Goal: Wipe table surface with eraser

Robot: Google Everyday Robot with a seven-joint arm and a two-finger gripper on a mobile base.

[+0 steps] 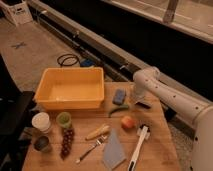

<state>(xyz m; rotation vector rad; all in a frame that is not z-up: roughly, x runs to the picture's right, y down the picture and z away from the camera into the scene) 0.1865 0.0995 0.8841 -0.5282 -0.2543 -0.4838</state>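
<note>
A blue eraser [119, 96] lies flat on the wooden table [155, 150], just right of the yellow bin. My white arm reaches in from the right and bends down to the table. My gripper [141, 103] is low over the table, a short way right of the eraser and apart from it. Nothing shows in the gripper.
A yellow bin [70, 88] stands at the back left. Near the eraser lie a green pepper [118, 110] and an orange fruit [128, 122]. Toward the front are a white brush [138, 145], blue cloth [114, 150], fork [91, 149], grapes [66, 141], cups [41, 121].
</note>
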